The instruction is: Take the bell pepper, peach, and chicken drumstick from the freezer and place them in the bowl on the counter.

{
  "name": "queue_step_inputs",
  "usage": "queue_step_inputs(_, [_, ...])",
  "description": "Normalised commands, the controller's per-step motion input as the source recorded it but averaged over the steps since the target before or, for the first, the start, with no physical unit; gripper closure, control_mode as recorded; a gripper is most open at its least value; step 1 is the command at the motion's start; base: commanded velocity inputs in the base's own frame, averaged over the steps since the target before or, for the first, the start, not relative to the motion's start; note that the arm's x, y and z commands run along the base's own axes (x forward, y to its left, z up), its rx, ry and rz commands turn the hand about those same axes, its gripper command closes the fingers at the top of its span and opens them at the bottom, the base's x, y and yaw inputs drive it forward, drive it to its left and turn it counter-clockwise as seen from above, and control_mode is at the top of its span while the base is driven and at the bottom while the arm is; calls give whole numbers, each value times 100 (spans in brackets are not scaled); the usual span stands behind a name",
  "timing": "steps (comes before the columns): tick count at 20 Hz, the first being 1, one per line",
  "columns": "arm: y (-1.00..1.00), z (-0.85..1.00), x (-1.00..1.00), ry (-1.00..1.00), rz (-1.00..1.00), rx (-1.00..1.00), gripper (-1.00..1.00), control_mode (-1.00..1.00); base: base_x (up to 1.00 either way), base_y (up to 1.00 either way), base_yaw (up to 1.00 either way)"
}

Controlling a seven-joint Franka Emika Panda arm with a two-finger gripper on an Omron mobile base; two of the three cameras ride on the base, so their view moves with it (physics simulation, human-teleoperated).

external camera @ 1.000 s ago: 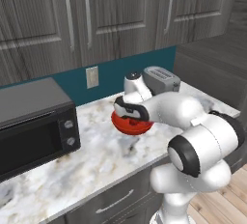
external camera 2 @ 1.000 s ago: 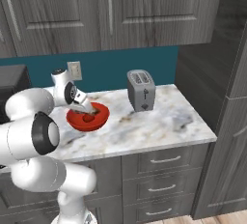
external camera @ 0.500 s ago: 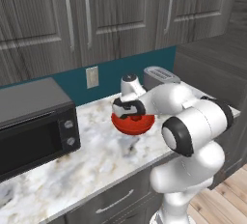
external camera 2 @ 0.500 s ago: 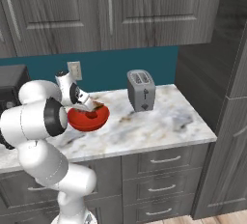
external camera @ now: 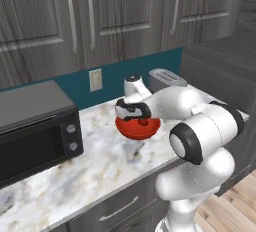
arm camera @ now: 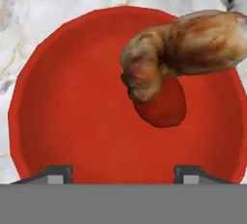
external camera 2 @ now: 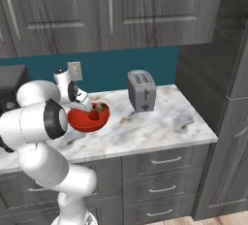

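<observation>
**Two foods in the bowl, drumstick perched on the rim**

Two items show inside the bowl (arm camera: pixel 87 121) in the hand view: the chicken drumstick (arm camera: pixel 185 49), lying across the upper right of the frame with its far end out over the rim, and beneath its knobbly near end a glossy red lump that I take to be the bell pepper (arm camera: pixel 161 107) — its colour blends so closely with the bowl that I cannot be certain. No orange-pink peach shows in the bowl, so by my reckoning that fruit is not yet in it.

The gripper (arm camera: pixel 123 172) hovers directly above the bowl, its two fingertips standing well apart at the bottom of the frame with nothing between them. It grips nothing; the drumstick lies clear of the tips.

In the right base view the bowl (external camera 2: pixel 77 122) sits on the counter (external camera 2: pixel 160 127) at centre left, the drumstick (external camera 2: pixel 100 106) poking up at its right edge, a toaster (external camera 2: pixel 141 90) well apart to the right. In the left base view the bowl (external camera: pixel 137 130) lies at frame centre, partly masked by the arm, with a microwave (external camera: pixel 35 126) at far left.

The risk I see is the drumstick — it rests half on the rim and half on the pepper, so a brush from the wrist as it lifts could tip it out onto the marble.
</observation>
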Motion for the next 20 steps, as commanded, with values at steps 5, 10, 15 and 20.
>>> queue_step_inputs(5, [-6,41,-98,-4,-6,5,-100,-100,0,0,0])
queue_step_inputs(10, [-1,70,-100,-13,-5,2,-100,-100,0,0,0])
queue_step_inputs(15, [-3,94,-100,-17,-5,1,-100,-100,0,0,0])
queue_step_inputs(20, [-49,27,-100,-9,-1,9,-100,-100,0,0,0])
